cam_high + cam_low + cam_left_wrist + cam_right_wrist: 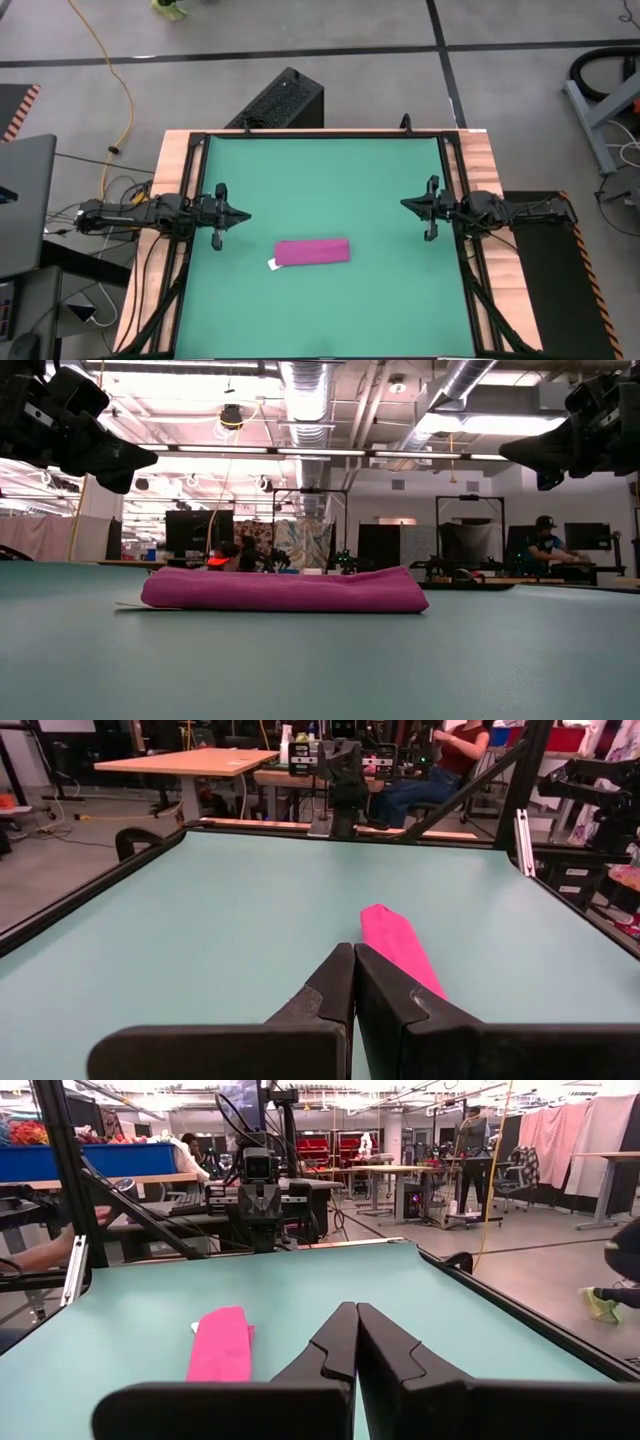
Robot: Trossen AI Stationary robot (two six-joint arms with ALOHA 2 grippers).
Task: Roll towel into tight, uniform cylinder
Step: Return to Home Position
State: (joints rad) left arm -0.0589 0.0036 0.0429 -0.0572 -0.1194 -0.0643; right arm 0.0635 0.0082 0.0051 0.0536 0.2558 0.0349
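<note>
Jaws closed at green mat [330, 180] sides, towel [312, 252] between, workshop [330, 480] beyond.

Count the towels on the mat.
1. The rolled pink towel lies on the green mat, apart from the left pincer and right pincer at the mat's sides. No others seem hidden.

The towel [312, 252] was a soft, matt magenta-pink cloth, free of gloss and lightly creased, and carried a small white tag [272, 265] whose material, thin fabric or paper, could not be told. It lay on a smooth green mat [330, 180], matt with a faint sheen, laid over a surface [487, 170] of pale, grained wood and edged by a black frame [320, 134] that looked like painted metal. The left gripper [353, 950] and right gripper [356, 1308] had jaws of dark, matt, moulded plastic, smooth-faced with dull highlights.
</note>
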